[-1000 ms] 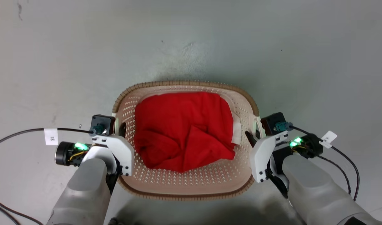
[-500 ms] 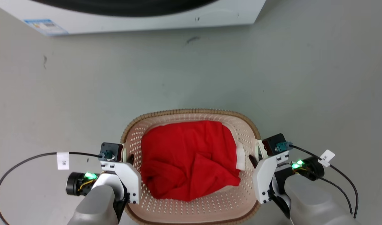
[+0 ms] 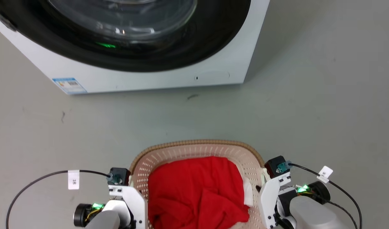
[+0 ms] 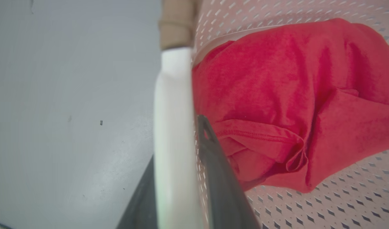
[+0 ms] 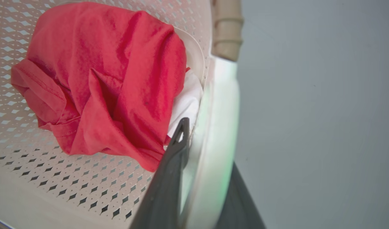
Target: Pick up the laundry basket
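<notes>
Laundry area, white front-loading washing machine [image 3: 134, 47], energy label [image 3: 69, 85], bare grey floor [image 3: 309, 111]

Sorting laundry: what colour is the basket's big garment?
Red garment, best in right wrist view.

So the laundry basket [image 3: 197, 142] is a rounded cream-pink perforated tub with a brown woven-look rim and 2 white handles [image 4: 173, 127], left and right. It's upright, near centre.

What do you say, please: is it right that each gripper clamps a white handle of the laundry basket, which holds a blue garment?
Only the colour is wrong: the garment is red, as the head view shows. The left gripper and right gripper do each clamp a white handle of the laundry basket.
</notes>
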`<state>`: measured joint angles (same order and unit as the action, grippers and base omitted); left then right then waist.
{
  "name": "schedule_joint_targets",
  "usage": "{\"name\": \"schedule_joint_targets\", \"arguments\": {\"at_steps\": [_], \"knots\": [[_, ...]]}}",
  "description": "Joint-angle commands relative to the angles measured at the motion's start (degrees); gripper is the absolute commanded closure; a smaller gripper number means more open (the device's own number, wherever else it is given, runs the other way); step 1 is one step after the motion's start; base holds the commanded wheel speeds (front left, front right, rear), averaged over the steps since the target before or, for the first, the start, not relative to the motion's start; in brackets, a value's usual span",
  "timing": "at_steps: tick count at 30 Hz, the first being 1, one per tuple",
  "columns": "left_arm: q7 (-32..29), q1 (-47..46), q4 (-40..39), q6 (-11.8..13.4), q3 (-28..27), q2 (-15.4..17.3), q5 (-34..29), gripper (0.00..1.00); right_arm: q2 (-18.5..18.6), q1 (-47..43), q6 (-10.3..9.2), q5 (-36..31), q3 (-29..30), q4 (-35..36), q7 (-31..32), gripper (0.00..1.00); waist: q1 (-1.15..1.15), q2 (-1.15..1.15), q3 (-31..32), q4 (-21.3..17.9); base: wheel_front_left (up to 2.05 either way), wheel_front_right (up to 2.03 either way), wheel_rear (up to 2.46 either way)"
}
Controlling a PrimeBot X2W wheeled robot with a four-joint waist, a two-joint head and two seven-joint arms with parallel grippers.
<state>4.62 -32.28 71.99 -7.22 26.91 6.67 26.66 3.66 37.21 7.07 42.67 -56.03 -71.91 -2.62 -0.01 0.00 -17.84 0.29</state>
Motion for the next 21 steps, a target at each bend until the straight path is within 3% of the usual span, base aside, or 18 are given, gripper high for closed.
{"name": "schedule_joint_targets", "arguments": {"at_steps": [1, 14, 21], "knots": [[-1.7, 1.43, -0.79, -0.43, 1.47, -0.93, 0.98, 1.0, -1.42, -0.63, 0.76, 0.47, -0.82, 0.99, 0.84, 1.0, 0.01, 0.0, 4.08, -0.37, 0.0, 0.0, 0.0], [-13.24, 5.08, -4.92, -0.48, 9.14, 1.36, 11.23, 1.0, -1.37, -3.24, 0.76, 4.01, -4.44, 1.31, 7.89, 1.0, 0.01, 0.0, 15.01, -0.85, 0.0, 0.0, 0.0], [-17.72, 5.51, -6.47, -0.49, 12.78, 2.4, 15.73, 1.0, -1.37, -3.44, 0.76, 6.0, -6.42, 1.62, 10.99, 1.0, 0.01, 0.0, 17.64, -1.25, 0.0, 0.0, 0.0]]}}
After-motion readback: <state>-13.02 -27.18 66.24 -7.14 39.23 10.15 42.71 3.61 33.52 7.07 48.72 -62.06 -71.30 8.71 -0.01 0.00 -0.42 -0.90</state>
